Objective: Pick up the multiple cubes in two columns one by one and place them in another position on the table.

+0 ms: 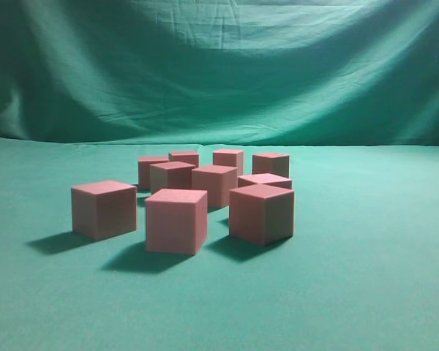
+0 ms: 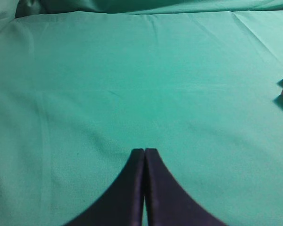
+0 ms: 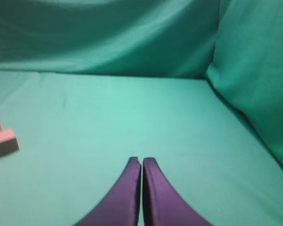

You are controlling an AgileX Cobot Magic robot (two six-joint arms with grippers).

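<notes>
Currently idle | left end effector (image 2: 144,153) and right end effector (image 3: 141,162) clenched, empty, over bare bench (image 1: 380,292) | cubes (image 1: 205,194) clustered mid-frame | risk: tight spacing, fingers may nudge neighbouring cubes

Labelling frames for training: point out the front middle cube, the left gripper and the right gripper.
front middle cube (image 1: 175,223), exterior view, front face.
left gripper (image 2: 144,151), left wrist view, between shut tips.
right gripper (image 3: 141,161), right wrist view, between shut tips.

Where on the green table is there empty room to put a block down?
Lots of bare table lies right of the cubes, left of them, and in front toward the camera. The left gripper and the right gripper, both shut, each hover over open cloth. It is crowded only in the middle, where the cubes sit close together with narrow gaps.
</notes>
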